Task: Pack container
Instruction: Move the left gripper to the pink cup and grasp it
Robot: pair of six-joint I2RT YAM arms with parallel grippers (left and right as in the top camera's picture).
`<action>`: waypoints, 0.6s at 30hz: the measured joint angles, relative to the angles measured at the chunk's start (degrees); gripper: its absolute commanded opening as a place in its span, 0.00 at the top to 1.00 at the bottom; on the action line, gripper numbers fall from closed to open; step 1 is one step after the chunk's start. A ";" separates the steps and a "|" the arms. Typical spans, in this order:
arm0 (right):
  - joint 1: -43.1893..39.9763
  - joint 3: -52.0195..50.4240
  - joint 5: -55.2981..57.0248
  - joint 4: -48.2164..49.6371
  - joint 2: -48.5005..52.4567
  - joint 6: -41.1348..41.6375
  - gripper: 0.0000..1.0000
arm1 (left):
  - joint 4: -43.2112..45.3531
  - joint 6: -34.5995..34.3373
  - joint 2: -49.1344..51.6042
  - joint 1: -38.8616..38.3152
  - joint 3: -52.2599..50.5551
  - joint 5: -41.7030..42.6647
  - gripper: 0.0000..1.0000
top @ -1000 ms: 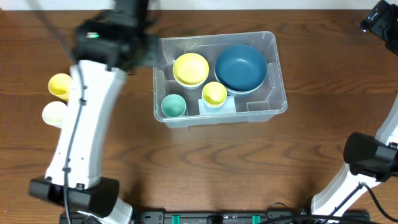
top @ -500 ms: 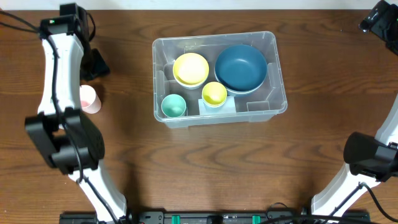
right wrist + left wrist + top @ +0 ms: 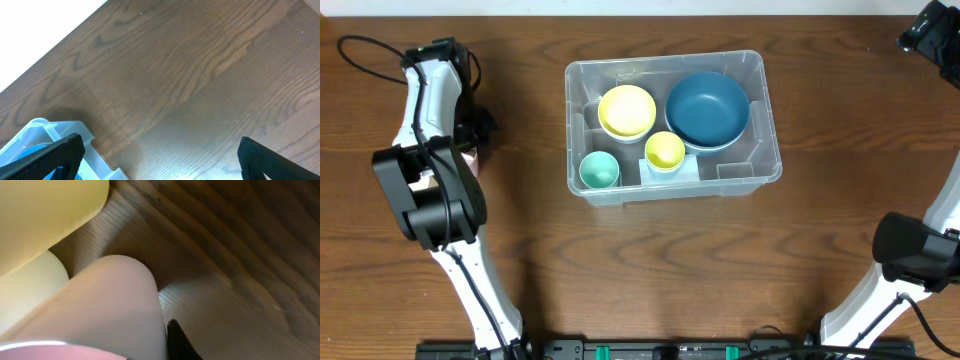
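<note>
Overhead view: one clear plastic container (image 3: 760,160), upright at the centre of the wooden worktop (image 3: 670,270).
Contents: large blue bowl (image 3: 708,108), yellow bowl (image 3: 627,110), small yellow cup (image 3: 665,150), teal cup (image 3: 599,170).
Left hand (image 3: 477,128): left part of the worktop, well apart from the container, closed. A pink cup (image 3: 100,310) is just beside its finger; grip cannot be told. A yellow cup (image 3: 45,210) and a cream cup (image 3: 25,290) are adjacent.
Right hand (image 3: 160,150): far right corner, fingers spread wide, holding nothing.

The dark brown wooden table (image 3: 670,270) shows matt grain; the large clear rectangular plastic container (image 3: 756,150) looks glossy, smooth.
</note>
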 measured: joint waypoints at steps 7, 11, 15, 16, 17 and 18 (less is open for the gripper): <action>0.00 0.00 0.00 0.00 0.00 -0.02 0.01 | -0.28 0.11 -0.02 -0.15 0.00 0.72 0.94; 0.00 -0.02 0.00 0.00 0.00 -0.02 0.01 | -0.48 1.53 -0.66 -1.31 0.00 3.78 0.94; 0.00 0.00 -0.02 0.00 0.00 -0.02 0.01 | -0.61 2.84 -3.89 -5.11 0.00 6.56 0.94; 0.00 0.00 -0.02 0.00 0.00 -0.02 0.01 | -0.59 3.04 -5.86 -6.69 0.00 7.04 0.94; 0.02 0.00 -0.02 0.00 0.00 0.00 0.01 | -0.61 3.21 -7.74 -8.11 -0.02 7.41 0.94; 0.00 0.00 -0.02 0.00 0.00 0.00 0.01 | -0.61 3.54 -10.23 -9.77 -0.02 7.76 0.94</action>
